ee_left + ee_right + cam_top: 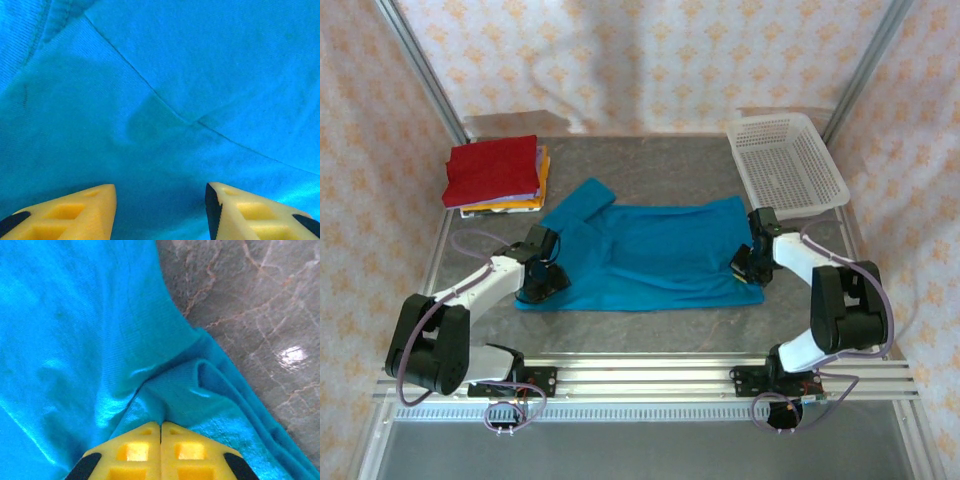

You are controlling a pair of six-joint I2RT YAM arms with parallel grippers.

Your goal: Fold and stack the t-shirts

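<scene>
Teal-blue shirt (650, 255) lies flat mid-table, long axis running left-right, parallel to the near edge. The sleeve end is on the left, with one sleeve (588, 193) angled toward the far-left corner, and a straight edge on the right. Left gripper (160, 200) is low over the shirt's near-left part with its yellow fingers (75, 210) roughly half apart. Smooth cloth with a seam line runs under the gap and nothing is caught between them; can't tell from the wrist view whether the tips actually touch the fabric. Right gripper (161, 427) is at the shirt's right edge near the near-right corner, pads pressed flat together with no gap. A ruck of the cloth's layered edge is gathered right at the tips, creases fanning out from them (reads as a pinch on the fabric), with grey marbled table (250, 300) just beside it. Folded stack sits far-left and well apart from the spread shirt: red shirt (492, 168) on top, a purplish layer (500, 204) under it, and orange/yellow shirt (536, 190) poking out on the right side and bottom. White perforated basket (788, 160) is at the far-right corner, near the shirt's far-right corner but not touching, with its mesh floor visible all the way across.
</scene>
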